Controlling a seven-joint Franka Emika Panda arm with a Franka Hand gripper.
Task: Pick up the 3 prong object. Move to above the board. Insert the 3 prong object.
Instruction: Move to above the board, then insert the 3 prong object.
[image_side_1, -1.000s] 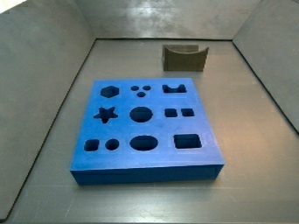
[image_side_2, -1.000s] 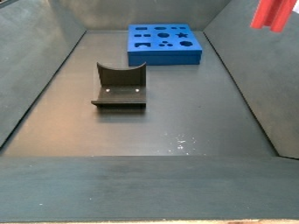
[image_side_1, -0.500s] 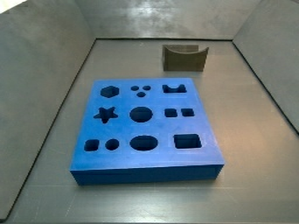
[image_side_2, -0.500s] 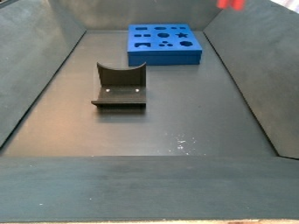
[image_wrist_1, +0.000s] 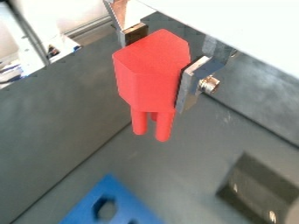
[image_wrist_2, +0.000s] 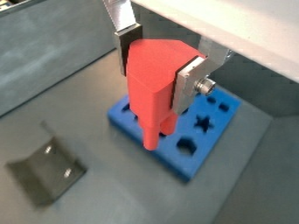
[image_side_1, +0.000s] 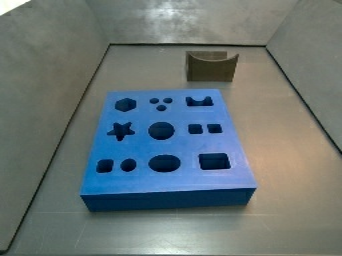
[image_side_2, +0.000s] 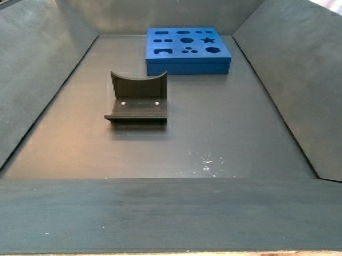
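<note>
**Peg clamped in gripper, held high off the floor; board unoccupied**

Wrist views: I see the gripper (image_wrist_1: 162, 66) closed on the 3 prong object (image_wrist_1: 149, 74), its silver finger plates (image_wrist_1: 194, 80) pressed against opposite sides of the red blocky head. The prong legs hang free beneath the fingers, touching nothing. In both wrist views the peg sits upright in the grip. Below the gripper (image_wrist_2: 162, 61) in a wrist view lies the board (image_wrist_2: 201, 131), partly hidden behind the 3 prong object (image_wrist_2: 156, 80); a star cut-out and round holes show beside the legs. Well off to one side of the gripper, the fixture (image_wrist_2: 45, 168) stands on the dark floor. In a wrist view only a corner of the board (image_wrist_1: 103, 203) shows beneath the legs, with the fixture (image_wrist_1: 260, 191) apart from it.

Side views: I find neither gripper nor peg in either frame. The board (image_side_1: 127, 187) lies flat on the floor, every cut-out empty, with the fixture (image_side_1: 211, 66) apart behind it. In a side view the fixture (image_side_2: 136, 98) stands nearer, the board (image_side_2: 189, 65) beyond.
</note>
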